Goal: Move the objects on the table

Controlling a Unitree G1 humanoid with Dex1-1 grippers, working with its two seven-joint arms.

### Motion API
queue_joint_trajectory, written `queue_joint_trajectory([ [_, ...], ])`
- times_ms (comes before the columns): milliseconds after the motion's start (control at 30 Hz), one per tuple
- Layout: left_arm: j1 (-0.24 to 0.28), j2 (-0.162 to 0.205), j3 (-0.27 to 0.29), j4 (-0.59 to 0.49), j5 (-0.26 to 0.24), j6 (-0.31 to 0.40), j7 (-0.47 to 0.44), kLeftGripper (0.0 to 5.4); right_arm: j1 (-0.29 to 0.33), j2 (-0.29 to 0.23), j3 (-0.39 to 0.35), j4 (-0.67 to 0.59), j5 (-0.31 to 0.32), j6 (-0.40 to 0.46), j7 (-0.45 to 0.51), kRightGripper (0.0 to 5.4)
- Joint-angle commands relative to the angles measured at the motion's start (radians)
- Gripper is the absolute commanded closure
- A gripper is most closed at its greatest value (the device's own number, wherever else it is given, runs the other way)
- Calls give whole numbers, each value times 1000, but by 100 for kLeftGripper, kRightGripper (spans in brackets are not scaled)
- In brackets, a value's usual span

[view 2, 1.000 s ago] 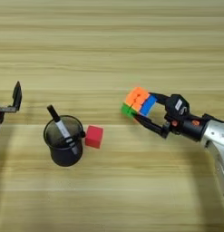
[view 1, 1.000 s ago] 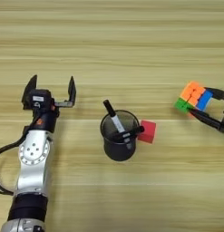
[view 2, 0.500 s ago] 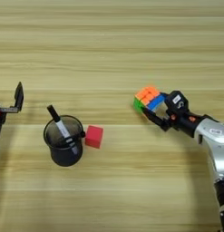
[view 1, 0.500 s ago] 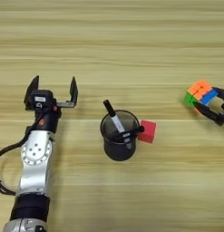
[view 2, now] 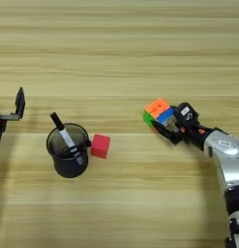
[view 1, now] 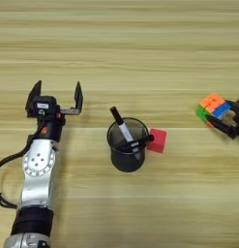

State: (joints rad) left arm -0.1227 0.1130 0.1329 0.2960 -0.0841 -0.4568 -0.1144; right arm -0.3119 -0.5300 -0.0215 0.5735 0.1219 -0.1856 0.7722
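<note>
My right gripper (view 2: 165, 124) is shut on the multicoloured puzzle cube (view 2: 158, 112) at the right of the table (view 2: 121, 58); one black finger runs under the cube's near side. Mid-table stands the black mesh pen cup (view 1: 126, 154) with two black-and-white marker pens (view 1: 122, 127) leaning inside it. The small red cube (view 1: 157, 140) sits against the cup's right side. My left gripper (view 1: 55, 95) is open at the left, a hand's width left of the cup, with nothing between its fingers.
My left forearm (view 1: 37, 179) reaches from the near-left edge up to the gripper, with a black cable beside it. My right forearm (view 2: 226, 160) comes in from the near right.
My right gripper carried the puzzle cube a little to the right, then drew it slightly back toward the near edge. My left arm, the cup and the red cube have stayed put.
</note>
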Motion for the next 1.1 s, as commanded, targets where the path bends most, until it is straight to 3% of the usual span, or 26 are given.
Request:
queue_joint_trajectory([
  [33, -5, 6, 1, 5, 3, -7, 0, 0, -11, 13, 8, 25, -11, -5, 4, 163],
  [567, -13, 5, 0, 15, 4, -6, -5, 0, -23, 23, -29, -41, 14, -35, -15, 1],
  [833, -16, 4, 0, 16, 4, -5, -4, 0, 2, 37, -24, -172, 61, -154, 40, 1],
  [1100, -23, 4, -1, 22, 5, -5, -4, 0, 55, 49, 31, -284, 96, -177, 130, 1],
])
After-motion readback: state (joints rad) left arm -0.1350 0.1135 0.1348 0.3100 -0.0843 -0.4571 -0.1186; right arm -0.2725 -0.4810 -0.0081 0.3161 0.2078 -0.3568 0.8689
